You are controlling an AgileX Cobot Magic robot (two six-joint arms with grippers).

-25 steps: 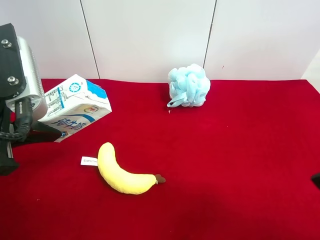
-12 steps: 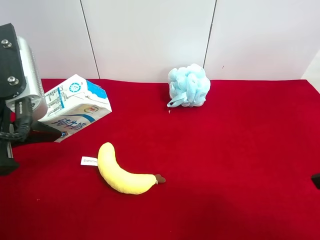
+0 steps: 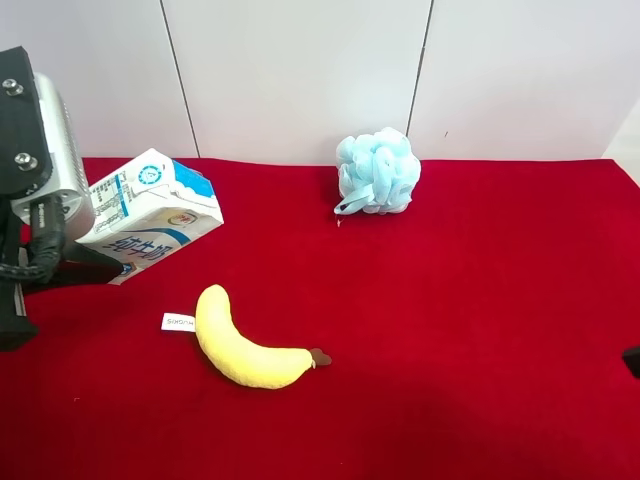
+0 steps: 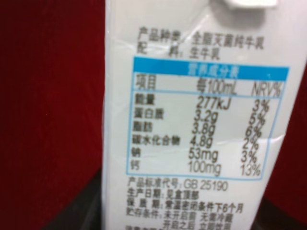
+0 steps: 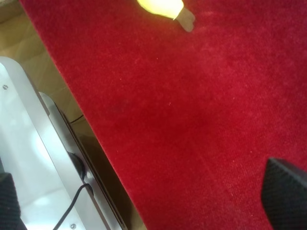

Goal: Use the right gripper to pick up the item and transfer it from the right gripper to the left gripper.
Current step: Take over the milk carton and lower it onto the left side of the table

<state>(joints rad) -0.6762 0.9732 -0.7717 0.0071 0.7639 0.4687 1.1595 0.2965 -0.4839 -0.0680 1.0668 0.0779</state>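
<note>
The item, a small white carton [image 3: 150, 212] with blue and green print, hangs tilted at the exterior high view's left, well above the red cloth. The left gripper [image 3: 95, 262], on the arm with the grey ribbed block [image 3: 55, 150], is shut on its lower end. In the left wrist view the carton's nutrition label [image 4: 201, 124] fills the picture, with dark fingers [image 4: 81, 211] at either side of its base. The right gripper [image 5: 144, 201] is open and empty over bare cloth, with its fingertips [image 5: 285, 191] wide apart. It shows only as a black tip [image 3: 632, 360] at the exterior high view's right edge.
A yellow plush banana [image 3: 245, 345] with a white tag lies on the red cloth [image 3: 450, 330] in front of the carton; its end shows in the right wrist view [image 5: 160, 5]. A pale blue mesh puff [image 3: 377, 172] sits by the white back wall. The table edge and a silver frame [image 5: 29, 158] are beside the right gripper.
</note>
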